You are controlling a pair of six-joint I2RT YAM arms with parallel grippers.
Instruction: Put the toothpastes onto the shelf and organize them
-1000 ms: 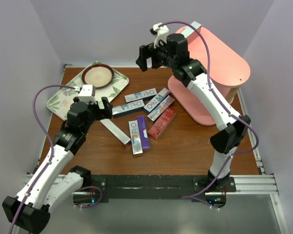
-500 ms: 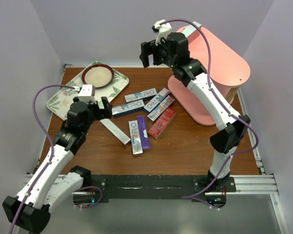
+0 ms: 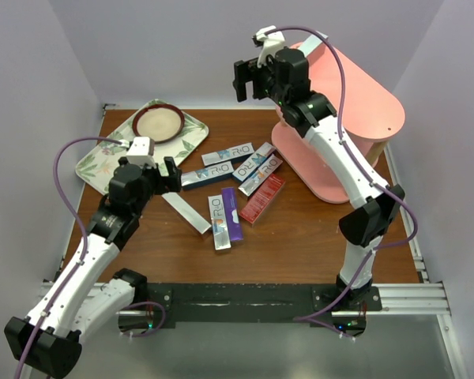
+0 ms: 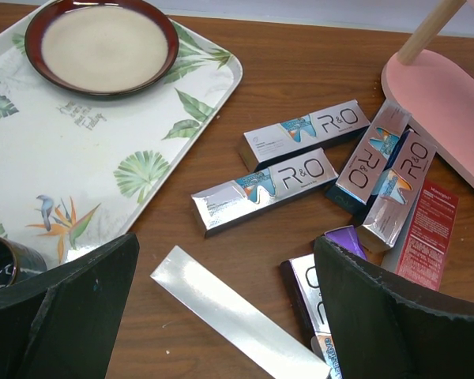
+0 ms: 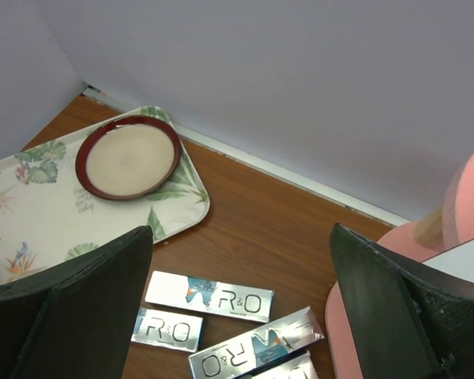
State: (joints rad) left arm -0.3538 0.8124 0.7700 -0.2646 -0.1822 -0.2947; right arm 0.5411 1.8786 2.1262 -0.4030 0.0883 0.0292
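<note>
The toothpastes (image 4: pixel 272 187) are cardboard boxes, mostly foil-bright silver with high gloss; the red box (image 4: pixel 426 233) looks duller. The table (image 4: pixel 300 71) is smooth brown wood grain. The tray (image 4: pixel 87 166) is smooth with a slight sheen, and the plate (image 4: pixel 101 46) is glazed. The shelf (image 4: pixel 450 110) has matt pink boards and a bare wooden post (image 4: pixel 430 28). The left gripper (image 4: pixel 225 243) has fingers (image 4: pixel 379 316) of matt black, finely grained plastic.

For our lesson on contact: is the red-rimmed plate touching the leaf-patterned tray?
Touching. The left wrist view shows the plate sitting flat on the tray, inside its far corner, with no gap beneath it.
</note>
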